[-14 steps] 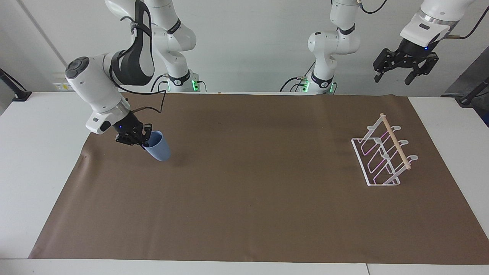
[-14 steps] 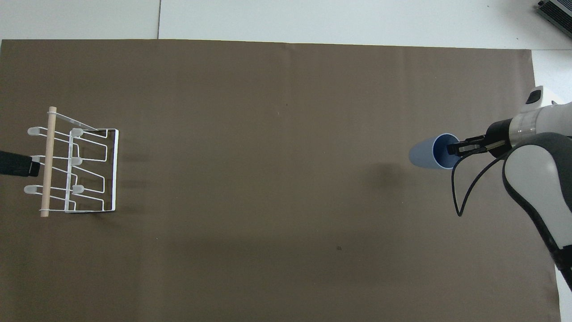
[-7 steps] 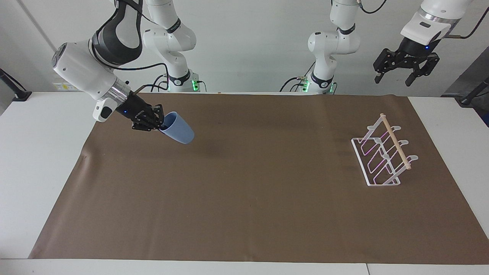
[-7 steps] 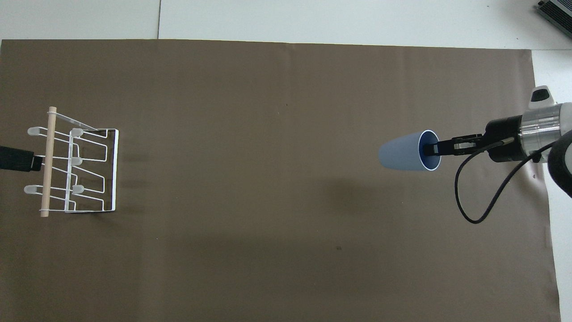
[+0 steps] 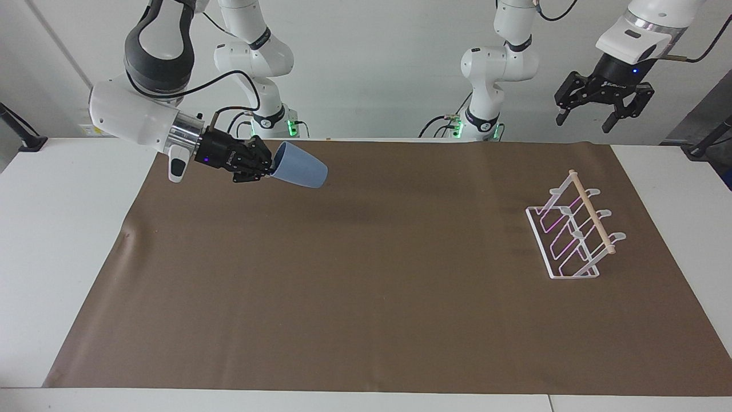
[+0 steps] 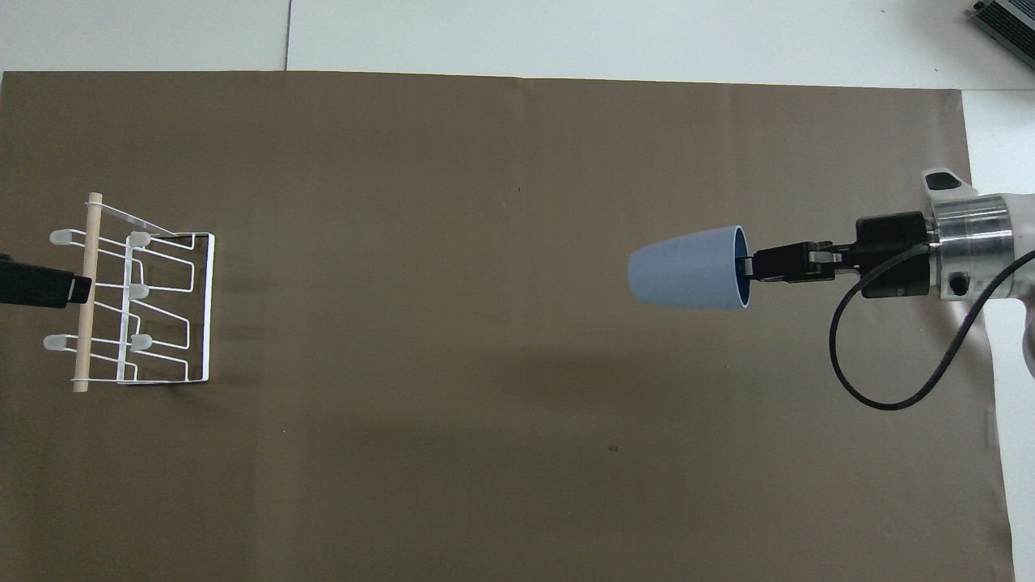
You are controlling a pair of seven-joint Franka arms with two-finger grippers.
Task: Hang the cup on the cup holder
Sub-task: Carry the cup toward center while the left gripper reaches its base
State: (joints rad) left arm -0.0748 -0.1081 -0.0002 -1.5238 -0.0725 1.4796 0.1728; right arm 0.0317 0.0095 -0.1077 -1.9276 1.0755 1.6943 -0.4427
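Observation:
The light-blue cup (image 5: 300,166) hangs in the air, tipped almost level, base pointing toward the left arm's end of the table. My right gripper (image 5: 269,166) is shut on its rim, one finger inside the mouth, over the brown mat at the right arm's end. In the overhead view the cup (image 6: 686,267) sticks out from the right gripper (image 6: 748,267). The white wire cup holder (image 5: 572,234) with its wooden dowel stands on the mat at the left arm's end and also shows in the overhead view (image 6: 133,303). My left gripper (image 5: 586,117) is open and raised high above the holder.
A brown mat (image 5: 366,320) covers most of the white table (image 5: 57,229). A dark device (image 6: 1007,24) lies on the table farther from the robots, at the right arm's end, off the mat.
My right gripper has lifted the cup off the mat and carried it toward the table's middle, turning it from slanted down to almost level. The left gripper shifted only slightly.

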